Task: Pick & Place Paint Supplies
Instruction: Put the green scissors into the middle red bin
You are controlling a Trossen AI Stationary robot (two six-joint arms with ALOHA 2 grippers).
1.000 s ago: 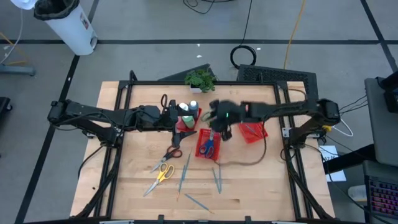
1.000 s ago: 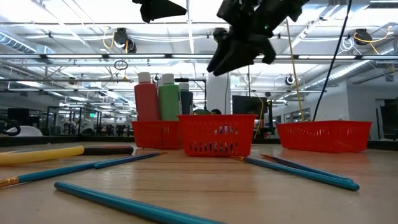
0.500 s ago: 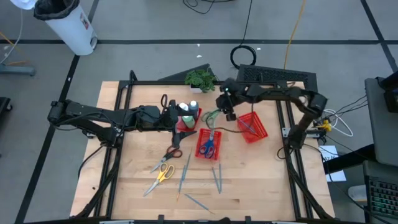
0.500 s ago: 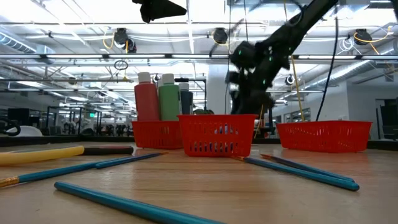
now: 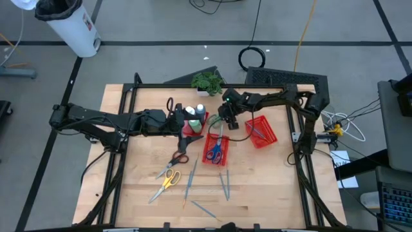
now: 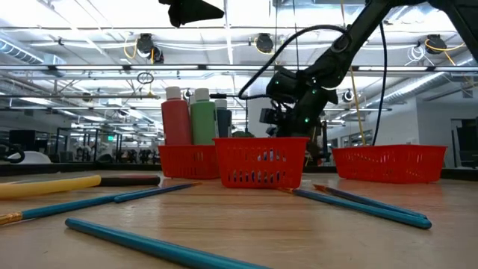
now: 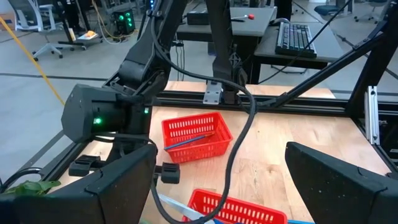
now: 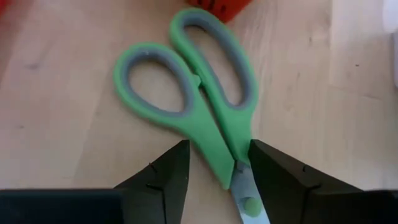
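Note:
Green-handled scissors (image 8: 205, 118) lie flat on the wood, just beyond the middle red tray (image 5: 215, 150). My right gripper (image 8: 217, 168) is open and low over them, one finger on each side of their neck near the pivot. My left gripper (image 5: 182, 122) hangs open, high above the red tray holding paint bottles (image 6: 190, 116). Red-handled scissors (image 5: 181, 157), yellow-handled scissors (image 5: 168, 179) and thin brushes (image 5: 191, 177) lie on the table nearer the front. My right gripper's fingers (image 8: 165, 177) slant down from above and stand on either side of the green scissors' neck (image 8: 227, 152), on the handle side of the pivot. Whether either finger touches it, I cannot tell. The scissors lie flat on the table.
The middle tray holds blue-and-red scissors (image 5: 214, 151). A third red tray (image 5: 261, 132) at the right holds brushes. A small potted plant (image 5: 206, 82) stands at the far edge. A cable (image 7: 239, 143) droops from my right arm above the trays.
My right gripper has swung from above the middle tray toward the table's far edge. It has then sunk down onto the green scissors, tipping more steeply downward. My left arm has kept still.

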